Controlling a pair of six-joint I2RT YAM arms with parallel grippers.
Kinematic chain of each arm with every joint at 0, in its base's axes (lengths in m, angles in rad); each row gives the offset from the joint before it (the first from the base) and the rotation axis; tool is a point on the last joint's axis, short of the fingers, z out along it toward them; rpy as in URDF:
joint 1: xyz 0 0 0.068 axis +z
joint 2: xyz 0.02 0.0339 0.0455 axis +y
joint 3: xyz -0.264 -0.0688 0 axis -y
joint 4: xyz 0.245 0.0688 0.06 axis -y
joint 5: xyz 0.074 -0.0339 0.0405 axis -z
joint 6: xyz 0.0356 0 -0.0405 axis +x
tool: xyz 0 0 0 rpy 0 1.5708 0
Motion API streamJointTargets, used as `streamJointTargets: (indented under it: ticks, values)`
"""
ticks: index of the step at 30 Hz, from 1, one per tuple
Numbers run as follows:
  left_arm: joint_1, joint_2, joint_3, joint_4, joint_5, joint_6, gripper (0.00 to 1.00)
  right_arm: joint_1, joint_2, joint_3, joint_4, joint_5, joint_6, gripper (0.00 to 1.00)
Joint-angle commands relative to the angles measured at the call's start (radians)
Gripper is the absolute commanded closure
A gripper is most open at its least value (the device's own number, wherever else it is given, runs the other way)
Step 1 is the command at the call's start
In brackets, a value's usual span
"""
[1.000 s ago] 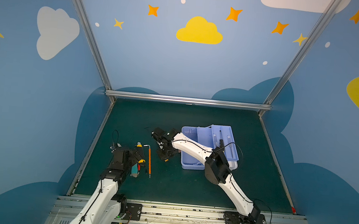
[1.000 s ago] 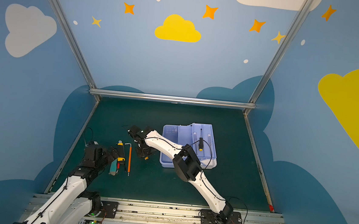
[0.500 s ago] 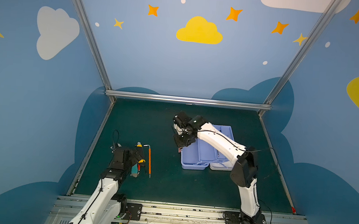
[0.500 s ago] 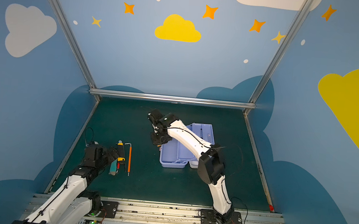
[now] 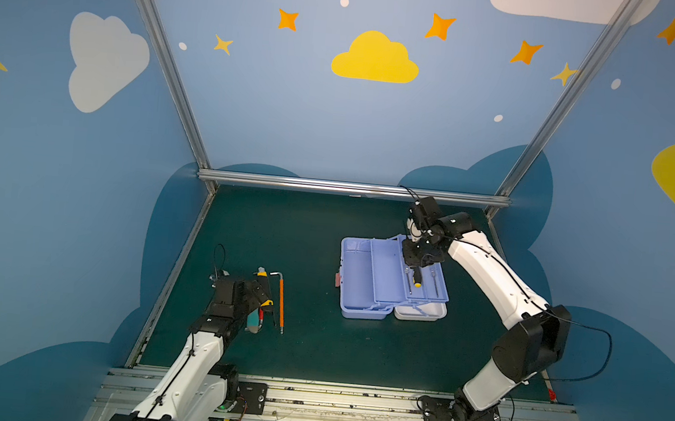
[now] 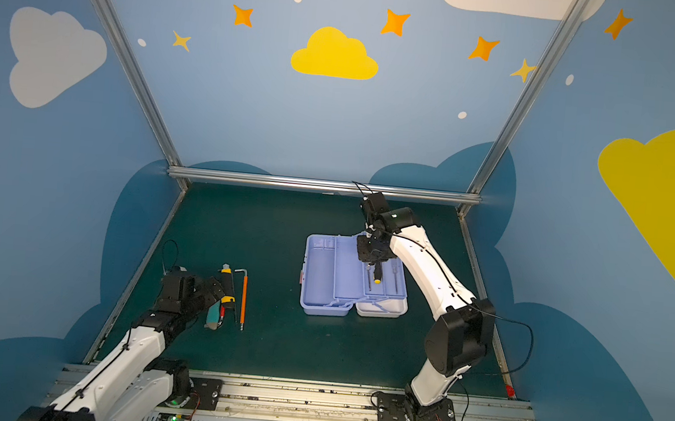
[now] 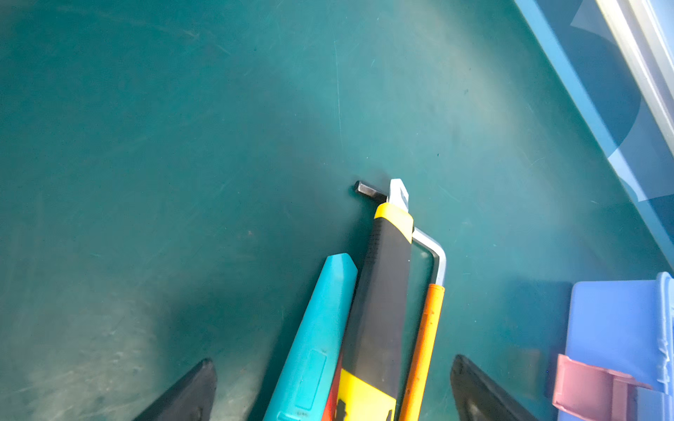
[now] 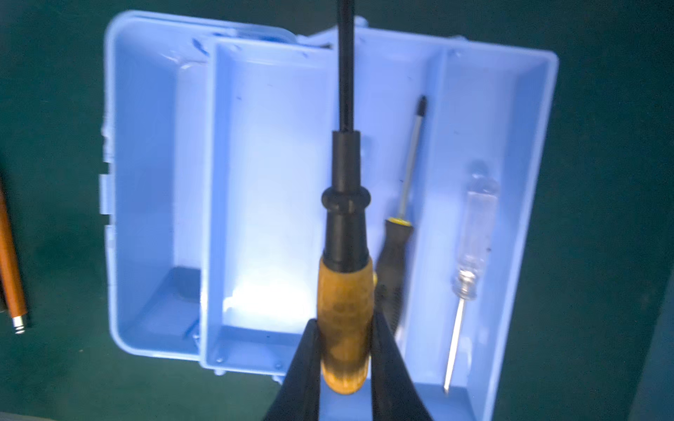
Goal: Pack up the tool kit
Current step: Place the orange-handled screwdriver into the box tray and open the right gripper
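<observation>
I get bright, sharp top views. My right wrist view is dim and soft (glare inside the tool kit)

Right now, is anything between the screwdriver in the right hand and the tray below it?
Nothing visible. The right hand holds the orange-handled screwdriver above the lavender tray; its left compartment holds a black-handled screwdriver, and a clear-handled screwdriver occupies the one beside it.

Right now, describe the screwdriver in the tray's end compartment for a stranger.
Find the lavender tool kit on the green mat's right side. Its tray's rightmost compartment, in both top views, holds one screwdriver. Its handle is clear, unlike the black-handled screwdriver beside it and the orange-handled screwdriver in the right gripper.
</observation>
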Motion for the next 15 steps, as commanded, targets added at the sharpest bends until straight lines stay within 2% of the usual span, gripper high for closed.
streamJointTargets:
  ticks: [1,7,15]
  values:
    - [0.003,0.004,-0.009,0.021,0.000,0.005,0.00,-0.049,-0.050,-0.065,-0.010,0.044,-0.035,1.00]
    - [0.003,0.005,-0.010,0.021,0.001,0.007,0.00,-0.118,-0.064,-0.139,0.014,0.037,-0.052,1.00]
    - [0.003,0.001,-0.012,0.021,0.000,0.005,0.00,-0.123,-0.011,-0.158,0.022,0.006,-0.028,1.00]
